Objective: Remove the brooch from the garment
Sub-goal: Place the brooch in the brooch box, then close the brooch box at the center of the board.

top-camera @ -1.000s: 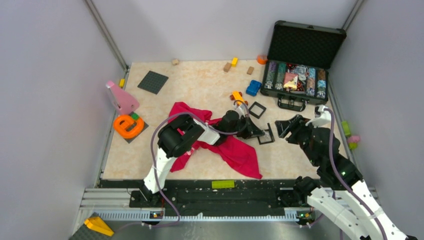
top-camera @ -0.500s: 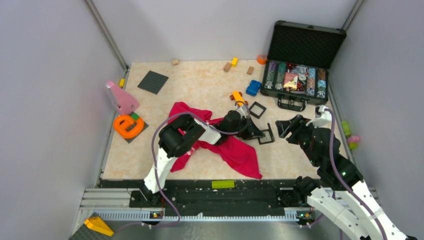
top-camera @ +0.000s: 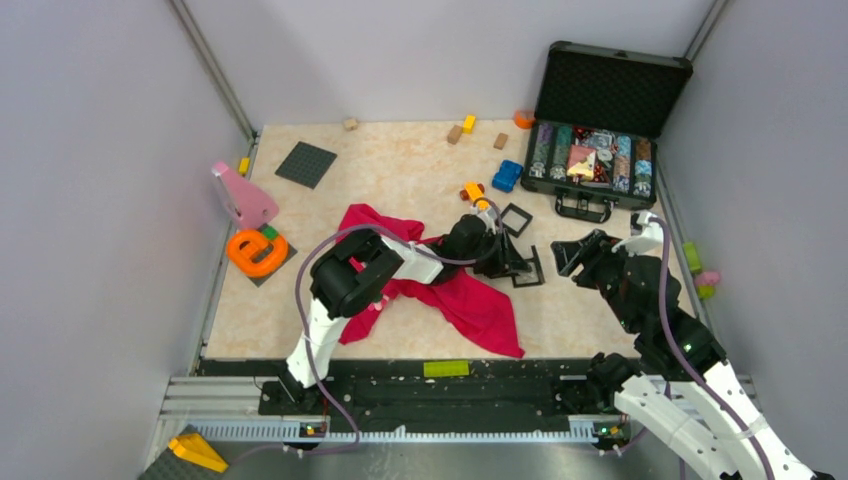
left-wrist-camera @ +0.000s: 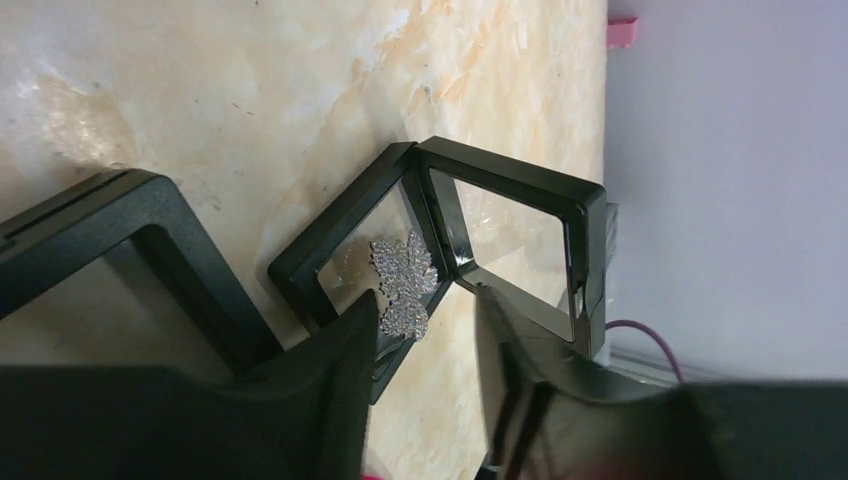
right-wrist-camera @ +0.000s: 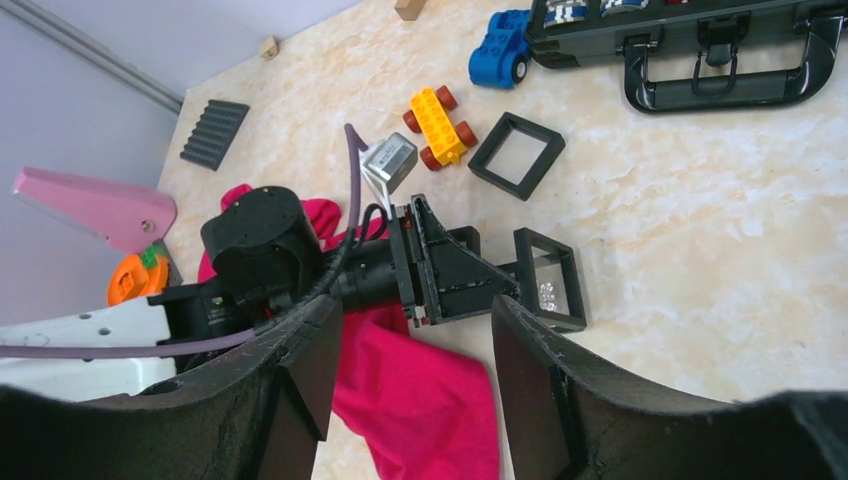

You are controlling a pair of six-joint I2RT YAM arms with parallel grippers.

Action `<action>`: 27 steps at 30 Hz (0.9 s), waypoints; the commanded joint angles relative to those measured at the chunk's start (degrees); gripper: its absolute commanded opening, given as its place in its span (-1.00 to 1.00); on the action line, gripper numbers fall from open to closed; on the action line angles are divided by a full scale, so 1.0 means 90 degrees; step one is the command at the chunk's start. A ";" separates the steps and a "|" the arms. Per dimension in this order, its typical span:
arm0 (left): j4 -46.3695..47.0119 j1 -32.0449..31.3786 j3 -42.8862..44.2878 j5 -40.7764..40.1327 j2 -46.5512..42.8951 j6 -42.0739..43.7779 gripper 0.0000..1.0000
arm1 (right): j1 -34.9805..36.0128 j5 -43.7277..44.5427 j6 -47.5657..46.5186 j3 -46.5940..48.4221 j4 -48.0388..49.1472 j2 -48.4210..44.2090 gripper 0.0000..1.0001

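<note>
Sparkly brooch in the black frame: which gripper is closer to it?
Left. The left gripper sits right at the brooch, with a finger on each side. The right gripper hangs farther off, apart.

left gripper (left-wrist-camera: 430, 322) and right gripper (right-wrist-camera: 415, 325) black, perhaps plastic; arms (top-camera: 320, 335) white-black, purple cables (top-camera: 662, 300).

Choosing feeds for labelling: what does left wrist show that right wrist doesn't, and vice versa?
Left wrist only: silvery sparkly brooch close up, shape clear. Right wrist only: magenta cloth garment, yellow toy car, blue toy car, black case. Both: the brooch lying in the black hinged square frame on the marbled table, left gripper by it.
</note>
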 commanded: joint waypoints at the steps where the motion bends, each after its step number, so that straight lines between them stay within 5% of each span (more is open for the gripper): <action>1: -0.0850 0.0006 0.0209 -0.0364 -0.0681 0.0508 -0.03 | -0.0009 0.0146 -0.0057 0.0104 0.0014 -0.0097 0.16; 5: -0.1282 0.0016 0.0208 -0.0552 -0.0966 0.0658 0.20 | -0.0008 0.0135 -0.0037 0.0085 0.0016 -0.0094 0.15; 12: -0.1947 0.0036 0.0180 -0.0947 -0.1364 0.1073 -0.14 | -0.0008 0.0204 -0.0026 0.0014 0.0012 -0.0074 0.15; 27: -0.2808 0.0320 -0.1203 -0.1746 -0.3551 0.2077 -0.17 | -0.0013 -0.0005 0.0010 -0.0507 0.0314 0.2229 -0.08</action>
